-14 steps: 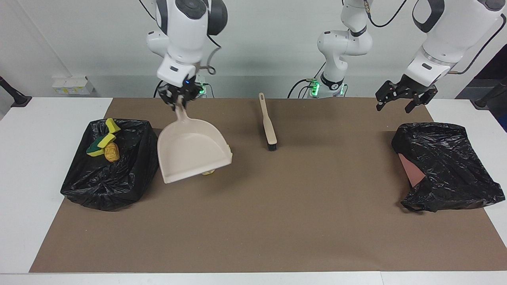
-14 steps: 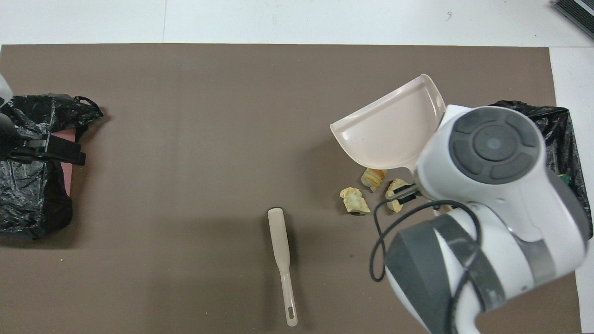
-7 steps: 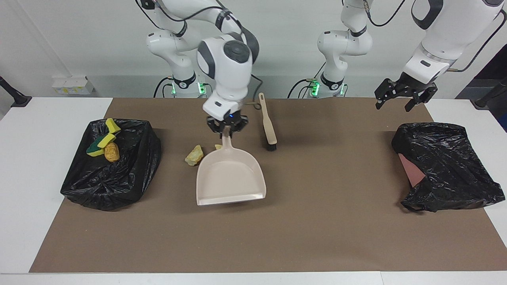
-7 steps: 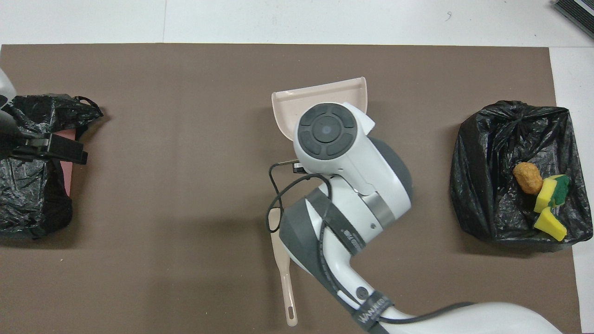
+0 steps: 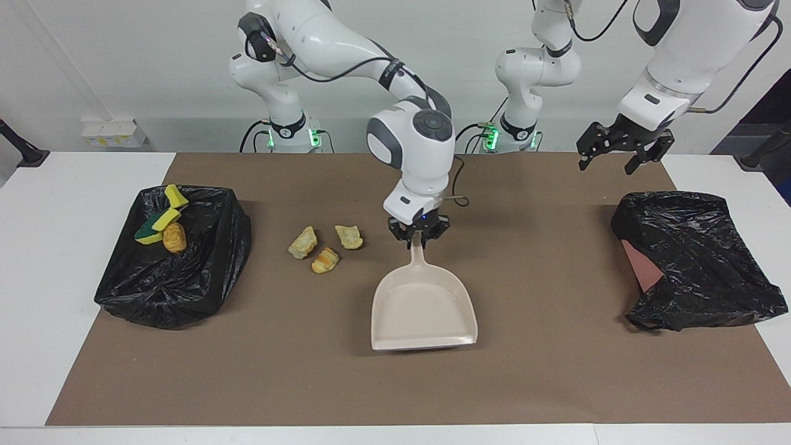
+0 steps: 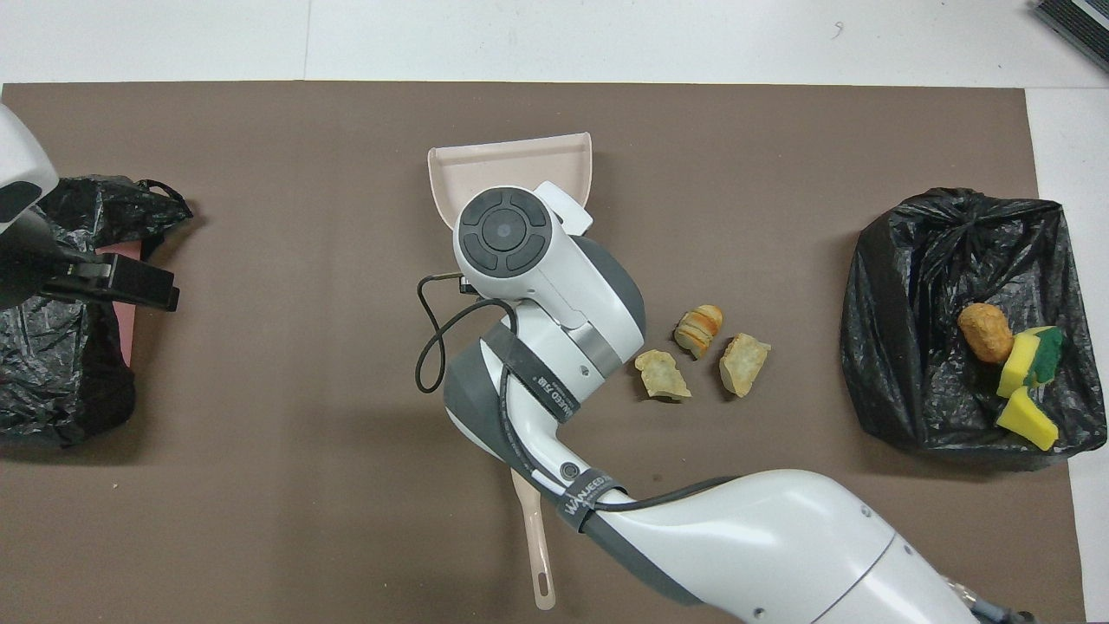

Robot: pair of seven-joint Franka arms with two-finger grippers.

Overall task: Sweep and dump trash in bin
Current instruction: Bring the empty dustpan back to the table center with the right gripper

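Two fixed cameras cover the table. The facing view is mounted high across the table and looks back at the robots — both arm bases appear along the top of the frame, the brown mat [image 5: 395, 371] filling the lower two thirds. The overhead view sits high above the robots' end and looks steeply down; the right arm enters from the bottom edge, the left arm from the left edge. Both views share the whole mat — turned half a turn, so the dustpan [image 5: 424, 309] sits lower centre in one, upper centre [image 6: 511, 165] in the other.

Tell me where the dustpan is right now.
The dustpan is at mid-table, held by its handle in the right gripper. Its open mouth points away from the robots, and the three bread lumps lie beside it toward the right arm's end.
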